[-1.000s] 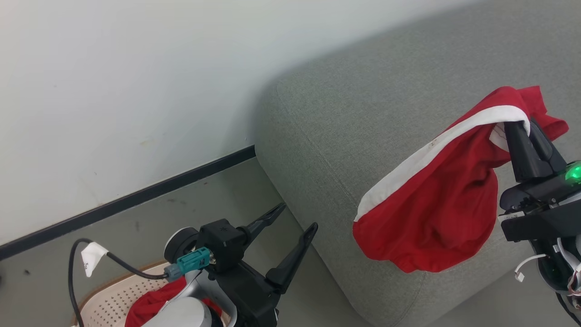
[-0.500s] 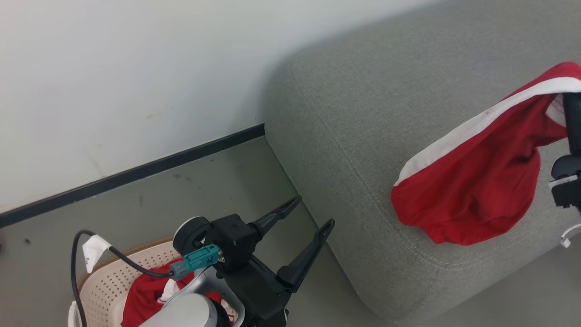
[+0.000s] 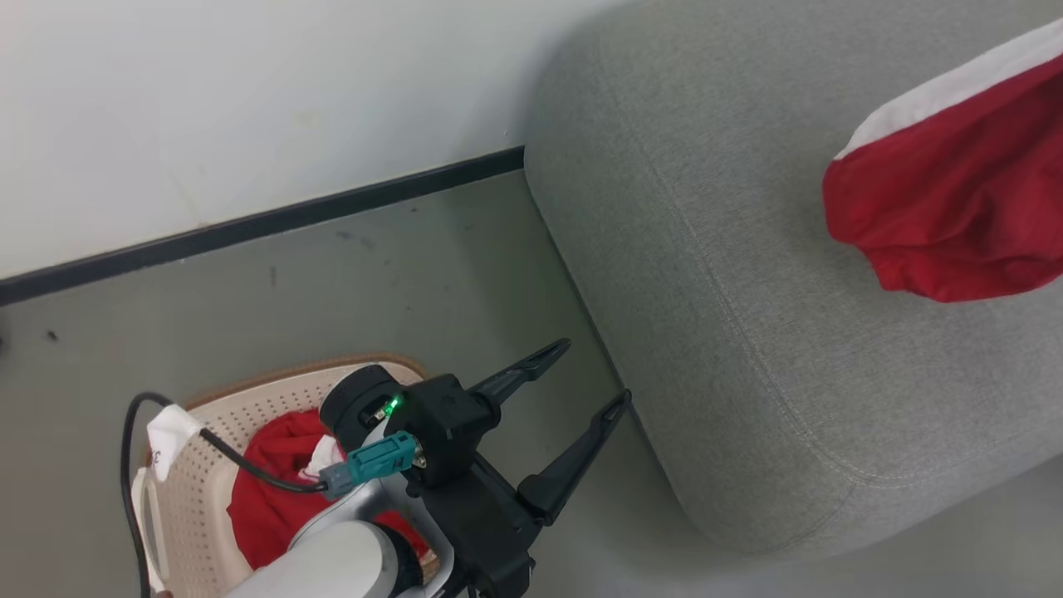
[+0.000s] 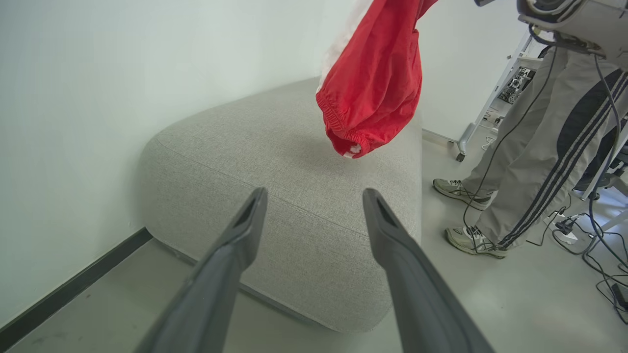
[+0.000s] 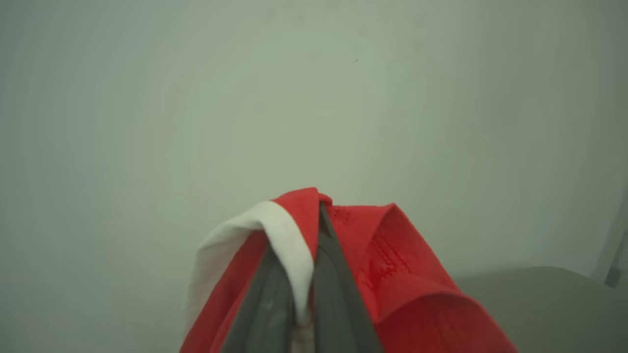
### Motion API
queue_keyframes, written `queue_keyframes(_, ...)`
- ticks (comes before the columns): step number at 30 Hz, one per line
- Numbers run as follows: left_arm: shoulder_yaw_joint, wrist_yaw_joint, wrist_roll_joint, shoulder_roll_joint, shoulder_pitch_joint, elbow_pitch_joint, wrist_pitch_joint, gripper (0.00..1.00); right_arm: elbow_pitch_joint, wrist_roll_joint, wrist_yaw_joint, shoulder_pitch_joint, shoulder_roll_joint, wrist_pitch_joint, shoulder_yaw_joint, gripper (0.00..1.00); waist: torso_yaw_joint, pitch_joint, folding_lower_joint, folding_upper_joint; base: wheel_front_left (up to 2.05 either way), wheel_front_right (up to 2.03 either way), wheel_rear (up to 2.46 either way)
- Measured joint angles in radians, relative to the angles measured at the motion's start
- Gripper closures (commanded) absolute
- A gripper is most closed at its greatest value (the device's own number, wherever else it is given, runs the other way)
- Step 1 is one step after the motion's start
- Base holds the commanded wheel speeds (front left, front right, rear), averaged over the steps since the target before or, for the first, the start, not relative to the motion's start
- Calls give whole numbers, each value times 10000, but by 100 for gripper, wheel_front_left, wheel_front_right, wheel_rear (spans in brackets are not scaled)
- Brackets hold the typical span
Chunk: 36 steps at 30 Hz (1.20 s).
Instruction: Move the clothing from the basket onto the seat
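**A:** Where was the clothing (image 4: 378,83)?

**B:** In two places. One red garment (image 3: 955,216), with a white band along its edge, hung over the top of the seat (image 3: 747,291). In the left wrist view its gathered hem was clear of the grey cushion. The other red garment (image 3: 274,498) lay bunched in the basket (image 3: 195,490). The basket stood on the floor (image 3: 399,274) off the seat's rounded corner, apart from it.

**A:** What held the hanging one?

**B:** The right gripper (image 5: 314,245). Its two dark fingers were pressed together on the fabric, and the white band was draped over their tips.

**A:** And the left gripper (image 3: 594,370)?

**B:** It was over the floor between the basket and the seat, close to the seat's corner. Its fingers were spread wide with nothing between them and pointed toward the seat.

**A:** Anything else around the seat?

**B:** A pale wall (image 3: 208,108) with a black skirting strip (image 3: 249,224) met the seat's side. On the side of the seat away from the wall, a person (image 4: 535,157) stood on the floor in grey striped trousers and pale shoes. Cables (image 4: 603,274) trailed nearby.
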Motion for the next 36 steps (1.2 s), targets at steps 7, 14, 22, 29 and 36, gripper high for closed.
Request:
queue_keyframes(7, 15, -84, 81, 251, -323, -399, 174, 0, 604, -186, -334, -590, -134, 8, -303, 100, 448, 771, 1, 1, 0, 0, 0)
queue_keyframes(14, 111, -176, 267, 393, -639, -500, 337, 0, 1174, -88, -546, -1479, -86, -69, -734, 100, 845, 1531, 1, 1, 0, 0, 0)
queue_keyframes(22, 205, -288, 265, 570, -717, -385, 324, 0, 2184, -617, -483, -1359, 297, 65, 236, 100, 1172, 1973, 0, 1, 0, 0, 0)
queue_keyframes(29, 222, -435, 265, 550, -732, -376, 249, 0, 3425, -744, -430, -657, 460, 546, 727, 100, 1163, 1916, -2, 0, 0, 0, 0)
queue_keyframes(36, 171, -470, 238, 401, -728, -395, 234, 0, 4443, -809, -230, -281, 731, 1160, 1290, 100, 1189, 1789, -2, 0, 0, 0, 0)
